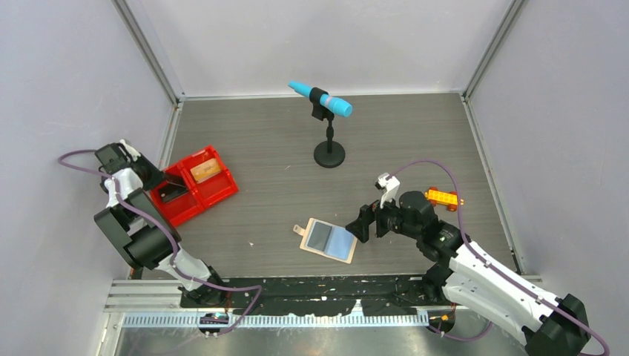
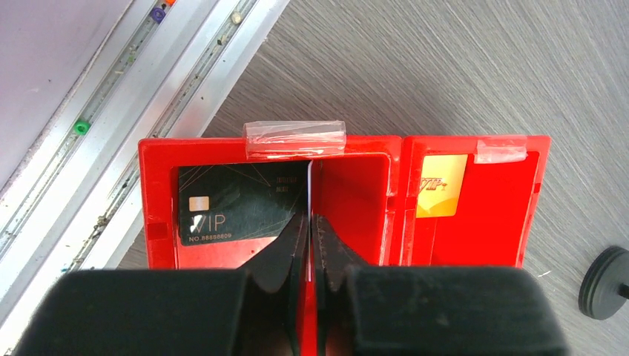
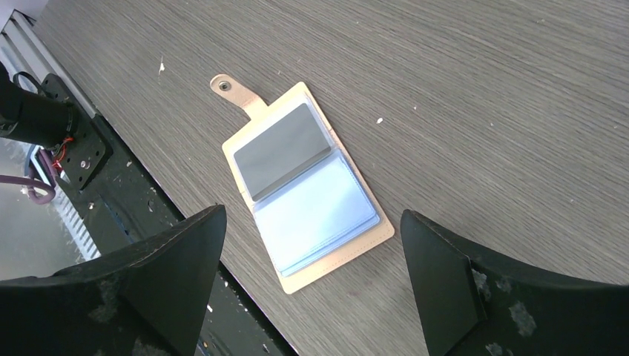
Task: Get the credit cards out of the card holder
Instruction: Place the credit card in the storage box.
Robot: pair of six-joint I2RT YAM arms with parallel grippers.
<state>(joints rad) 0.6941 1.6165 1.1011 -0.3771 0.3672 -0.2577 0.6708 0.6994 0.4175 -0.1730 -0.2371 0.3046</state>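
The right end effector (image 3: pixel 311 217) hangs open over the holder (image 3: pixel 320 199), which seems to keep a grey card (image 3: pixel 280 148) under slick plastic: light, stiff, slippery, best pinched by its edge.

Cards (image 2: pixel 230 211) in the tray (image 2: pixel 157 208) at left — card holder (image 1: pixel 328 239) centre-front, stand (image 1: pixel 329 154) behind.

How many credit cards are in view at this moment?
2. A black card lies in the red tray's left compartment, a gold one in its right. A thin white edge between the fingers of the left gripper may be a third.
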